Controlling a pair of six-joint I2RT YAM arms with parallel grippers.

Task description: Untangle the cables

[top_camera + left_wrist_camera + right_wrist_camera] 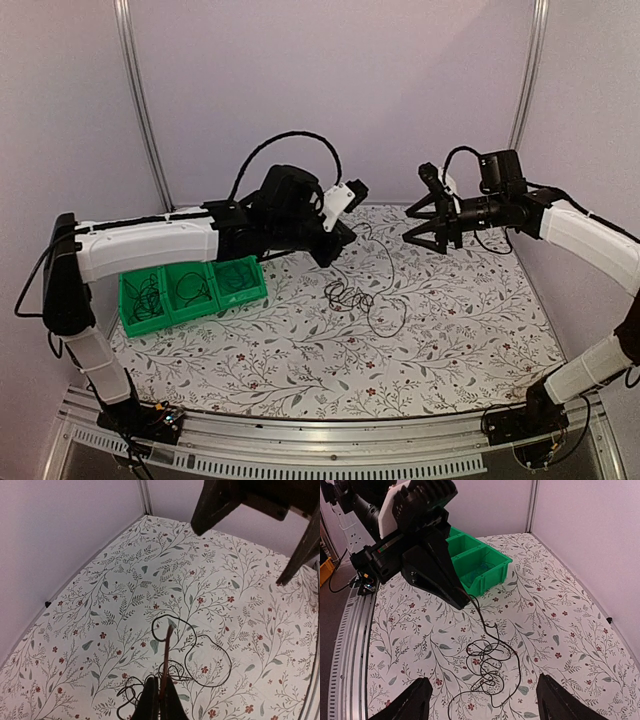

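Observation:
A loose tangle of thin black cables lies on the flowered table between the arms. My left gripper hangs well above it, shut on one strand. In the left wrist view that strand looks reddish-brown and runs from the shut left gripper toward the cable loops. In the right wrist view the strand drops from the left gripper into the tangle. My right gripper is raised at the right and open, as the right gripper also shows, with nothing between its fingers.
A green three-compartment bin sits at the left under the left arm, with thin wires in its compartments; the same bin shows behind the left gripper. Walls close the back and both sides.

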